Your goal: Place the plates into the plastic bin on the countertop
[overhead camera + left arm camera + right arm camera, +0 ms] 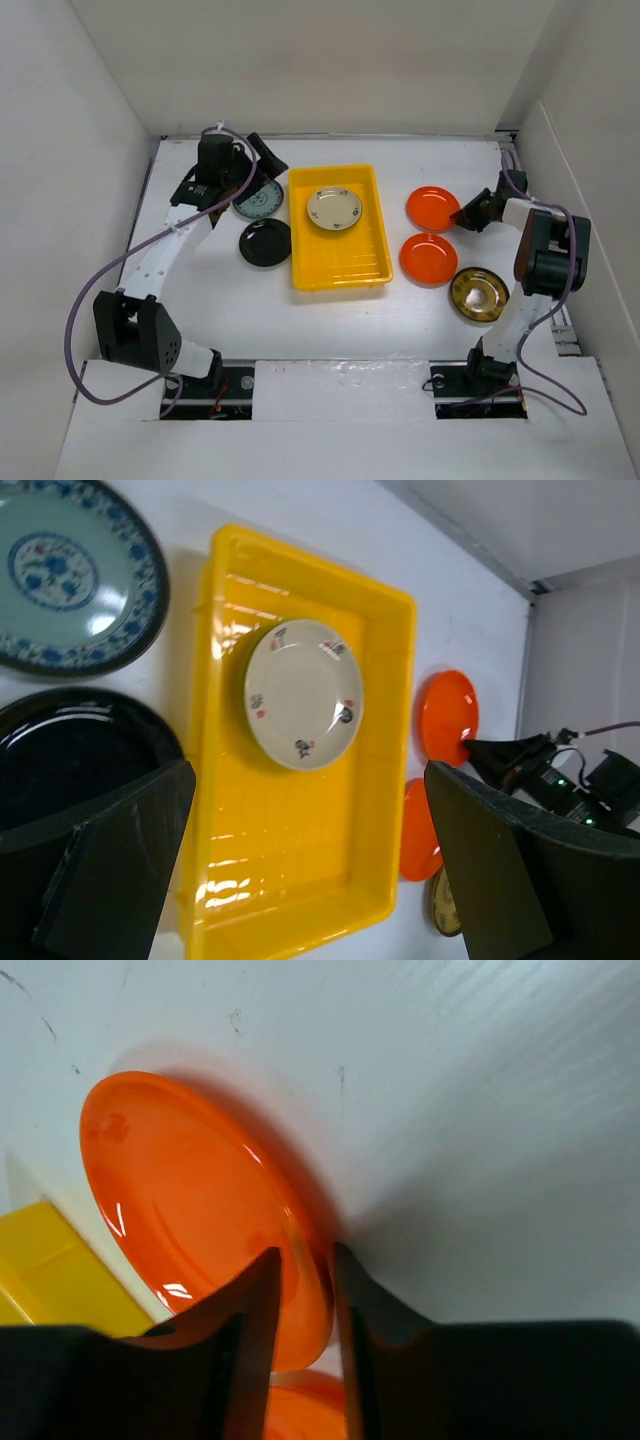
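Rim of far orange plate between right pincer's closing fingers, left pincer spread wide gripping nothing, cream plate sitting in yellow bin.

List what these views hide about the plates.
Teal-blue plate: top view, left arm covers its far side.
Gold-brown plate: left wrist view, only a sliver beside the pincer finger.
Nearer orange plate: right wrist view, cut off by bottom edge and fingers.
Right pincer on farther orange plate: clamped or not, unclear.
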You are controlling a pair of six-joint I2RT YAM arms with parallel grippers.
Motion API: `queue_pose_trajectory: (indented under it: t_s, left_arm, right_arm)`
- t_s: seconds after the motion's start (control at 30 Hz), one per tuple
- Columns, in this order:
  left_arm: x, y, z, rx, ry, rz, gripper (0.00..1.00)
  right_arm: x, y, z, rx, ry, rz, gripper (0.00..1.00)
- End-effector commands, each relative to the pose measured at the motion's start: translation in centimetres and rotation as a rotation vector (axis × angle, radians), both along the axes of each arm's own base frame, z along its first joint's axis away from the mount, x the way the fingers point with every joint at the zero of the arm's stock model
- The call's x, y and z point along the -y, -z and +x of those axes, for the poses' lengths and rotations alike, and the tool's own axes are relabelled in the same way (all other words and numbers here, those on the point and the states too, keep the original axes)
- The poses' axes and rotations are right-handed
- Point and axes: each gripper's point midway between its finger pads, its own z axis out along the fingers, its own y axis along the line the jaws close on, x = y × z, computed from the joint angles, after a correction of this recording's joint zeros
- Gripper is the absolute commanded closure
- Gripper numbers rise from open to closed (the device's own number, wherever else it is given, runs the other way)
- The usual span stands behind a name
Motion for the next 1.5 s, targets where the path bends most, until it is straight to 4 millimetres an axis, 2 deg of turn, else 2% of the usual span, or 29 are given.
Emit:
queue_pose_trajectory:
  t_s: [0.0,0.03,0.07,0.1,0.13,0.2,0.23,0.27,0.33,0.37,0.4,0.43,0.47,0.57,0.6,0.67,0.7,0.77,0.83,1.0,1.03,1.07,1.13,1.17,1.2,1.23,1.33,1.4,1.47]
  left_arm:
    - [-0.3,2.5,-1.0,-0.070,0.016,-0.019,0.00]
    - [-0.3,2.5,-1.0,-0.070,0.016,-0.020,0.00]
    - [-1.0,2.9,-0.7,-0.070,-0.010,-0.010,0.00]
    - [-1.1,3.4,-0.7,-0.084,-0.027,-0.013,0.00]
    - [-1.4,3.1,-0.7,-0.073,-0.041,-0.007,0.00]
    - [-2.6,5.3,-1.4,-0.131,-0.113,0.015,0.00]
    - [-3.5,5.4,-1.8,-0.137,-0.161,-0.002,0.00]
    - [-3.8,5.8,-2.0,-0.140,-0.187,-0.006,0.00]
    - [-5.7,8.0,-3.0,-0.175,-0.272,0.022,0.00]
    - [-6.3,7.7,-3.5,-0.158,-0.304,0.026,0.00]
    - [-7.0,8.2,-4.0,-0.176,-0.342,0.034,0.00]
    - [-8.0,9.2,-4.6,-0.184,-0.385,0.067,0.00]
    - [-8.3,9.7,-5.1,-0.196,-0.401,0.073,0.00]
    - [-9.9,11.4,-6.2,-0.231,-0.463,0.112,0.00]
    - [-10.0,12.0,-6.6,-0.252,-0.463,0.122,0.00]
    - [-10.3,13.6,-7.3,-0.286,-0.469,0.144,0.00]
    - [-10.3,14.3,-7.5,-0.304,-0.468,0.152,0.00]
    - [-10.6,15.1,-7.9,-0.321,-0.476,0.167,0.00]
    - [-10.7,16.4,-8.4,-0.335,-0.475,0.174,0.00]
    - [-11.0,19.7,-9.6,-0.394,-0.473,0.190,0.02]
    - [-10.9,19.6,-9.3,-0.382,-0.473,0.184,0.02]
    - [-11.0,20.4,-9.4,-0.394,-0.473,0.190,0.03]
    - [-10.6,21.1,-9.6,-0.406,-0.455,0.179,0.08]
    - [-10.6,21.9,-9.8,-0.420,-0.455,0.185,0.08]
    - [-10.6,22.2,-9.6,-0.423,-0.454,0.186,0.08]
    - [-10.4,22.4,-9.5,-0.424,-0.439,0.185,0.08]
    - [-10.1,23.2,-9.4,-0.428,-0.430,0.178,0.09]
    - [-10.1,24.0,-9.4,-0.448,-0.429,0.186,0.14]
    - [-9.9,24.0,-9.0,-0.437,-0.423,0.174,0.18]
  right_arm:
    - [-0.5,0.0,1.1,-0.001,-0.025,-0.012,0.72]
    - [-0.6,0.7,0.8,-0.022,-0.033,-0.013,0.78]
    - [-0.6,0.7,0.8,-0.022,-0.033,-0.013,0.93]
    - [-0.4,0.7,0.8,-0.024,-0.028,-0.021,1.00]
    - [-0.4,0.7,0.8,-0.024,-0.028,-0.021,1.00]
    - [0.1,-1.6,1.1,0.019,0.022,-0.039,1.00]
    - [0.1,-2.6,1.3,0.064,0.035,-0.039,1.00]
    - [0.2,-5.8,1.9,0.143,0.049,-0.045,1.00]
    - [-1.2,-8.6,2.3,0.222,0.031,-0.022,1.00]
    - [-2.8,-10.4,2.9,0.270,-0.006,-0.026,1.00]
    - [-3.8,-12.4,3.1,0.316,-0.028,-0.031,1.00]
    - [-4.7,-13.3,3.3,0.340,-0.055,-0.049,1.00]
    - [-6.9,-14.4,3.7,0.370,-0.111,-0.052,1.00]
    - [-10.3,-14.2,4.0,0.350,-0.209,-0.065,1.00]
    - [-12.7,-14.6,4.2,0.367,-0.267,-0.066,1.00]
    - [-15.3,-13.6,4.3,0.353,-0.328,-0.062,1.00]
    - [-17.9,-14.1,4.1,0.365,-0.391,-0.055,1.00]
    - [-20.1,-13.1,4.3,0.354,-0.442,-0.054,1.00]
    - [-22.7,-13.6,4.3,0.366,-0.486,-0.052,1.00]
    - [-26.1,-11.6,4.7,0.336,-0.548,-0.042,1.00]
    - [-26.2,-11.4,5.0,0.335,-0.548,-0.042,1.00]
    - [-26.8,-11.1,4.7,0.321,-0.559,-0.040,1.00]
    - [-26.6,-10.6,4.9,0.312,-0.551,-0.050,0.94]
    - [-27.1,-10.8,4.9,0.324,-0.559,-0.048,0.87]
    - [-27.1,-10.8,4.9,0.321,-0.553,-0.042,0.66]
    - [-27.2,-11.0,5.0,0.332,-0.553,-0.041,0.54]
    - [-28.1,-12.4,4.4,0.369,-0.570,-0.036,0.33]
    - [-28.4,-13.5,4.1,0.397,-0.577,-0.048,0.28]
    - [-28.4,-15.7,3.3,0.439,-0.568,-0.060,0.24]
